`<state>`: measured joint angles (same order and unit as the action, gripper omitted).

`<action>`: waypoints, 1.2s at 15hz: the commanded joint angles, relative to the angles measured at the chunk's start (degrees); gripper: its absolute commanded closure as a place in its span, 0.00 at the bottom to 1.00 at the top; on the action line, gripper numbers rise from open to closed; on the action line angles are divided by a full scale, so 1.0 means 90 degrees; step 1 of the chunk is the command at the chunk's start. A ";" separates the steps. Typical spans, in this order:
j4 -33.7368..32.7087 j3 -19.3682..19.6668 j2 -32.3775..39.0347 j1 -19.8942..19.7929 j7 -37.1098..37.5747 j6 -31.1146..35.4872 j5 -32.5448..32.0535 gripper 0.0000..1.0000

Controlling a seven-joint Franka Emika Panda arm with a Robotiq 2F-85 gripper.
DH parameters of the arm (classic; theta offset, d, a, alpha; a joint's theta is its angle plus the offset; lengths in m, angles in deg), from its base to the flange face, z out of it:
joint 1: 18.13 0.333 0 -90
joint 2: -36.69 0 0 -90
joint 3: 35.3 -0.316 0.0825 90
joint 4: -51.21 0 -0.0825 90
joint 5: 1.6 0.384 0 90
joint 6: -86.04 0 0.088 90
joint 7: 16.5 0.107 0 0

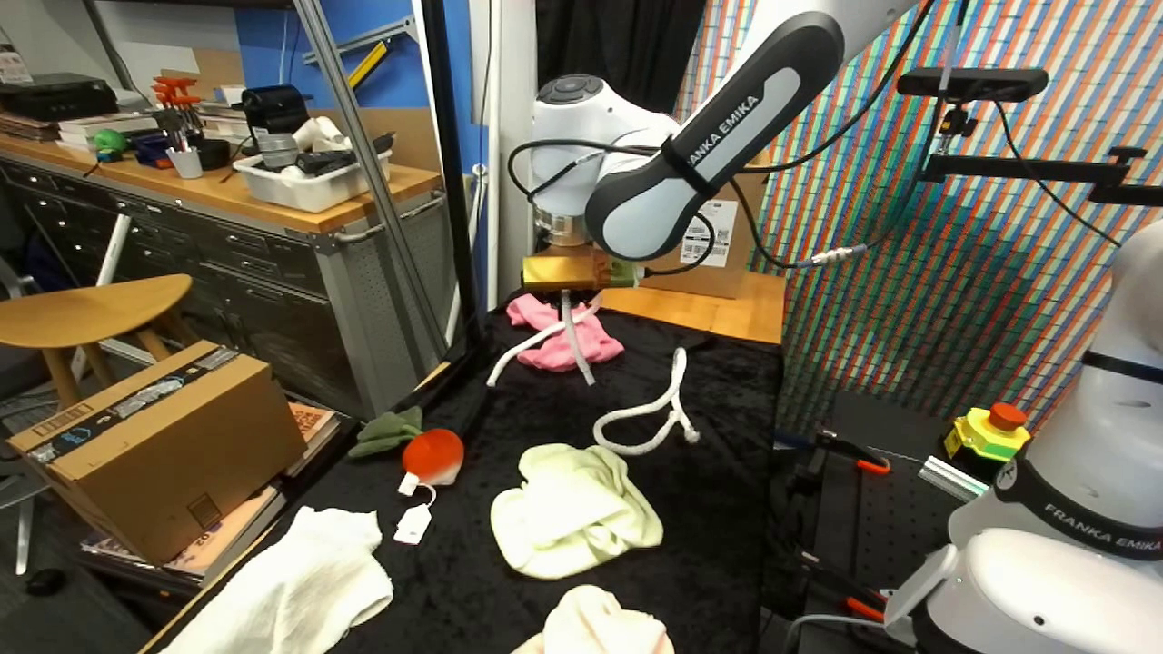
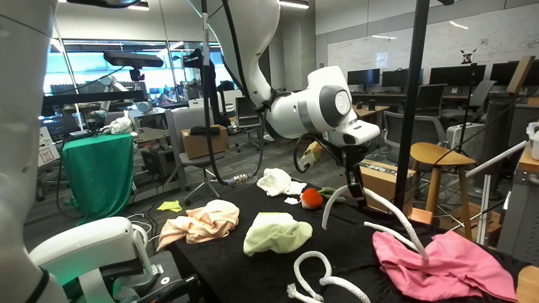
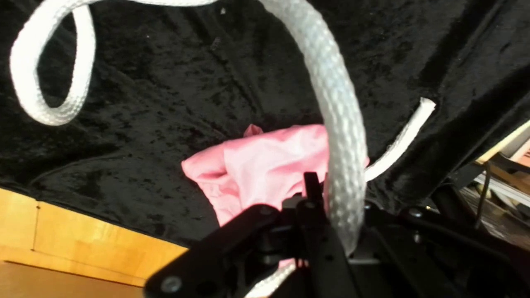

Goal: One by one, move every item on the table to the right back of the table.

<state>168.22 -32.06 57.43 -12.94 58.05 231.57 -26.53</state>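
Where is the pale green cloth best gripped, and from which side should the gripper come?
Probably by a raised fold near the middle of the pale green cloth, from above: it lies bunched into a mound, nothing resting on it. The gripper must first release the white rope it holds.

In an exterior view: peach cloth (image 1: 600,627) and white cloth (image 1: 293,581) cut off by bottom edge. Tag (image 1: 413,525) too small to read. Wrist view: gripped white rope (image 3: 343,124) hides part of pink cloth (image 3: 269,165).

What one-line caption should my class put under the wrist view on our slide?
Wrist view: the gripper holds a white rope over pink fabric, another rope curled on black cloth.
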 commanded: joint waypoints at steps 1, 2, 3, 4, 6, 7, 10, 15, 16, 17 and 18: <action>-0.0639 0.0281 0.0386 0.0189 0.0307 0.0133 0.0358 0.90; -0.0802 0.0384 0.0465 0.0228 0.0456 0.0115 0.0383 0.90; -0.0943 0.0452 0.0529 0.0233 0.0542 0.0075 0.0444 0.91; -0.1080 0.0484 0.0599 0.0197 0.0589 0.0050 0.0578 0.91; -0.1300 0.0595 0.0735 0.0177 0.0684 -0.0014 0.0742 0.91; -0.1408 0.0651 0.0808 0.0170 0.0735 -0.0041 0.0816 0.91; -0.1603 0.0777 0.0991 0.0150 0.0870 -0.0051 0.1038 0.91; -0.1742 0.0870 0.1129 0.0139 0.0986 -0.0053 0.1284 0.52; -0.1727 0.0860 0.1111 0.0134 0.0928 -0.0075 0.1304 0.43; -0.1730 0.0857 0.1108 0.0140 0.0899 -0.0099 0.1311 0.37; -0.1724 0.0824 0.1092 0.0123 0.0820 -0.0121 0.1330 0.30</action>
<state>154.45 -24.85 66.79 -12.16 66.22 231.59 -15.99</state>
